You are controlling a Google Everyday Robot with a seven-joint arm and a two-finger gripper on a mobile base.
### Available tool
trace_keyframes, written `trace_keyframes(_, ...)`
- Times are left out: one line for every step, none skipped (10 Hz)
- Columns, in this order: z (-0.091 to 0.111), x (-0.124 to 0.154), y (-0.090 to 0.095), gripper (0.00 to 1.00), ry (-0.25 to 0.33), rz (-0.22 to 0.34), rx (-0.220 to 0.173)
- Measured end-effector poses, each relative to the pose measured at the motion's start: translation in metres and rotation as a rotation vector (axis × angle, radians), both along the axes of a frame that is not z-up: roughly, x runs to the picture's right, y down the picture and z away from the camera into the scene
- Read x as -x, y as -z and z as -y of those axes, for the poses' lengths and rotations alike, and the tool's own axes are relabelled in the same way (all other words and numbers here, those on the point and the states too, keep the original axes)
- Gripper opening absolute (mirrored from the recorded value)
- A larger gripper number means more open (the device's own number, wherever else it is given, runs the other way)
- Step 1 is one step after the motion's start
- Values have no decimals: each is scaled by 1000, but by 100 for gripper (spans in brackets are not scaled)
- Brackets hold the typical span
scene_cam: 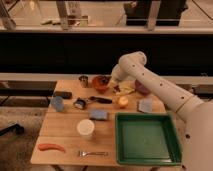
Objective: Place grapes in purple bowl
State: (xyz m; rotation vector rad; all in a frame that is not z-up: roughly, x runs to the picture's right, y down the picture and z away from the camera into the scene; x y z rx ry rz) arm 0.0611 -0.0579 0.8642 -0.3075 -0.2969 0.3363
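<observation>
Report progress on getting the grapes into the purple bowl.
Done: the grapes are picked up; the purple bowl sits at the table's far right, partly behind the arm. In hand: the gripper is raised at the far edge, holding dark grapes beside the orange-red bowl. Left: carrying them over and releasing.
</observation>
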Motion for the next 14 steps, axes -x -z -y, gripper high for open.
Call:
trace_keyframes(1,-9,-2,14,-10,-17,-4)
trace_keyframes(4,-21,-4,21,-13,-44,-16)
trace_keyframes(6,-36,-5,23,-18,-68,-25)
trace_keyframes(8,-49,-6,23,-23,-87,-33)
trace_keyframes(11,-62,-8,25,-31,-107,-42)
trace_keyframes(14,-72,-11,28,-32,-122,-50)
trace_keyframes(17,-83,-14,29,-34,-133,-58)
trace_keyframes(20,-97,-17,29,-28,-151,-69)
trace_keyframes(24,-106,-21,29,-15,-167,-79)
trace_keyframes(26,-111,-26,29,-3,-175,-84)
trace_keyframes(27,-118,-30,29,3,-183,-87)
trace_keyframes(26,-132,-35,29,12,-201,-90)
trace_keyframes(26,-140,-39,29,25,-214,-93)
trace_keyframes(25,-144,-43,29,31,-218,-92)
